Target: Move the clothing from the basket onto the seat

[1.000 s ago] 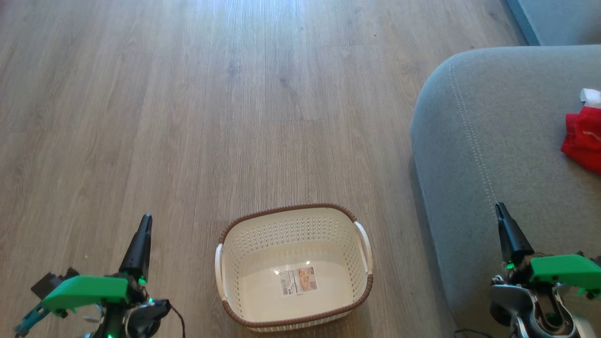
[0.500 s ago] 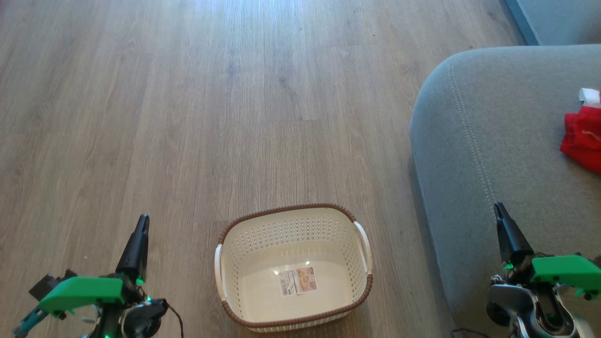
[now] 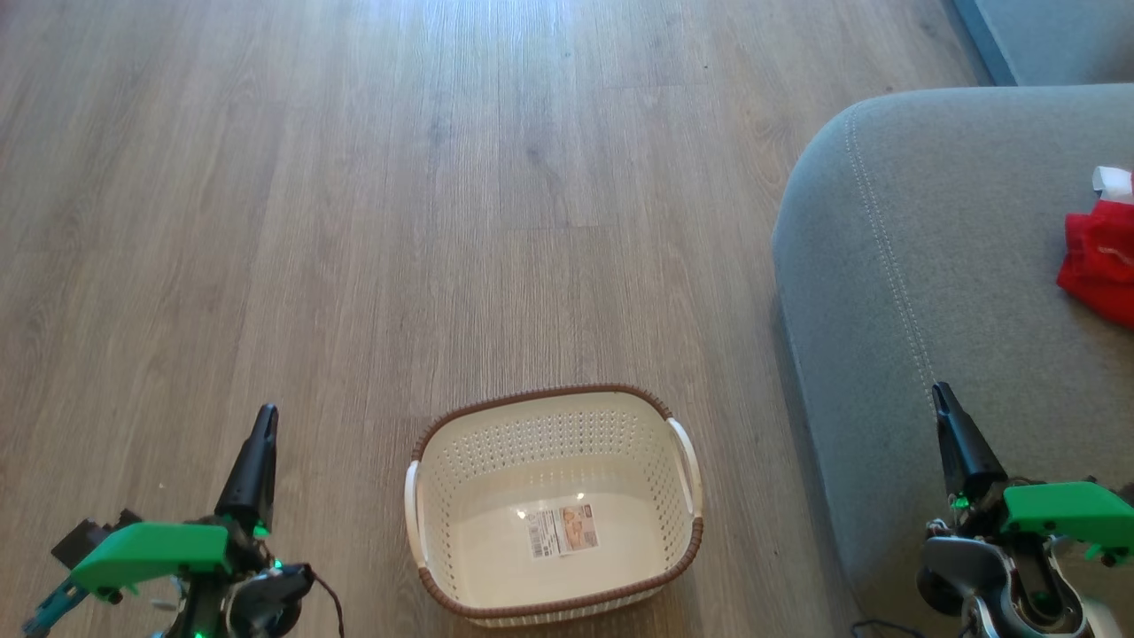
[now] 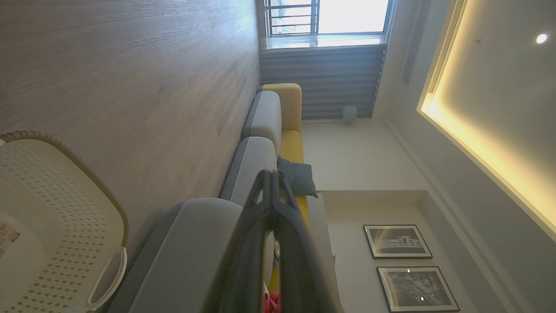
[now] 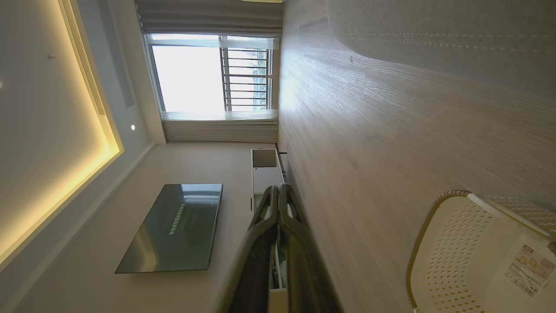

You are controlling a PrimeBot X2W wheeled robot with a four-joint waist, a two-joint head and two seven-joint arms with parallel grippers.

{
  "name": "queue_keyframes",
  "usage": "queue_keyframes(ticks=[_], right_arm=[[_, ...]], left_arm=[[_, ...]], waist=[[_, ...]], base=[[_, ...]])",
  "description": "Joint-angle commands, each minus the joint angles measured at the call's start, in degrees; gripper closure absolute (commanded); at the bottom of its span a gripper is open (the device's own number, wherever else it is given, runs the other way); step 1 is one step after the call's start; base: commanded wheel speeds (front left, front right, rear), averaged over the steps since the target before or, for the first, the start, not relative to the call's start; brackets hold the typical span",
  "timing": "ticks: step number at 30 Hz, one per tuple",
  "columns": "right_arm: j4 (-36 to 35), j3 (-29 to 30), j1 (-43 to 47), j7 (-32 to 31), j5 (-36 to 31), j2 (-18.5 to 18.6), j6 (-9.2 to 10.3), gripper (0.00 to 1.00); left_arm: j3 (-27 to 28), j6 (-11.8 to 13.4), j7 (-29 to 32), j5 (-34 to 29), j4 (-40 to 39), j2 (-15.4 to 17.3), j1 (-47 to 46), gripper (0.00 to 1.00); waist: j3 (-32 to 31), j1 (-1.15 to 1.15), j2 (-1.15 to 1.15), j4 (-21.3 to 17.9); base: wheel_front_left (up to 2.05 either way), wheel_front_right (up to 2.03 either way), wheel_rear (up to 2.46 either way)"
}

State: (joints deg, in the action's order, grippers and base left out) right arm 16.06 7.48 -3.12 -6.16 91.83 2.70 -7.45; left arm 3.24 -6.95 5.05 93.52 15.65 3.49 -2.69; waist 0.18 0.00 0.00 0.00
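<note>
The cream basket [image 3: 443, 589] with its brown rim stands on the floor at bottom centre, holding nothing but a label sticker; its wall also shows in the left wrist view [image 4: 61, 217] and the right wrist view [image 5: 451, 261]. Red clothing [image 3: 1099, 261] with a white part lies on the grey-green seat [image 3: 930, 248] at the right edge; a red scrap [image 4: 273, 302] peeks past the fingers in the left wrist view. My left gripper [image 3: 265, 415] is shut at lower left, over the floor. Shut as well, my right gripper [image 3: 941, 392] hangs above the seat's front. Neither holds anything.
Wood plank floor [image 3: 443, 177] stretches ahead and to the left. A second grey cushion [image 3: 1045, 35] sits at the top right. The left wrist view shows the long sofa [image 4: 260, 121] with a yellow part; a wall television [image 5: 173, 226] and a window [image 5: 208, 74] appear in the right wrist view.
My left gripper has barely moved in the head view. The right gripper, basket and clothing stay put.
</note>
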Motion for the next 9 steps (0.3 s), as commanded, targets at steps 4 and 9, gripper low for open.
queue_keyframes(ticks=[4, 9], right_arm=[[-2.0, -0.9, -3.1, -0.3, 0.3, 0.2, -0.03, 1.0], [-2.0, -0.9, -3.1, -0.4, 0.3, 0.2, -0.03, 1.0]], left_arm=[[1.9, -0.5, 0.4, -0.2, -1.7, 0.4, -3.4, 1.0], [2.0, -0.5, 0.4, -0.3, -1.7, 0.3, -3.4, 1.0]], waist=[[0.0, 0.0, 0.0, 0.0], [0.0, 0.0, 0.0, 0.0]], base=[[0.0, 0.0, 0.0], [0.0, 0.0, 0.0]])
